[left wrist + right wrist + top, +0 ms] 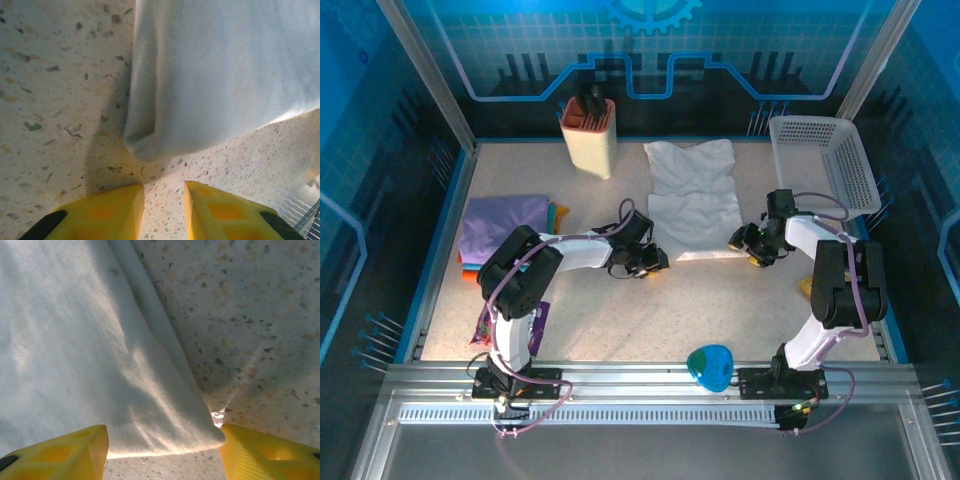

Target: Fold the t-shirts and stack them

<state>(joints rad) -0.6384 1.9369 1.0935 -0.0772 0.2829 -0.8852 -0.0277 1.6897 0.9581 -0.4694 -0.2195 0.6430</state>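
Jaws parted on both my arms, seen from above: the left jaws sit at the near left corner of the white t-shirt (695,200), the right jaws at its near right corner. The shirt lies flat on the surface (620,310), the folded purple garment (502,228) well to its left. Left wrist: my fingertips (107,210) stand narrowly apart, gripping nothing, the shirt's corner (150,140) just ahead. Right wrist: fingertips (65,452) stand wide apart, the shirt's hem corner (190,435) lying between them.
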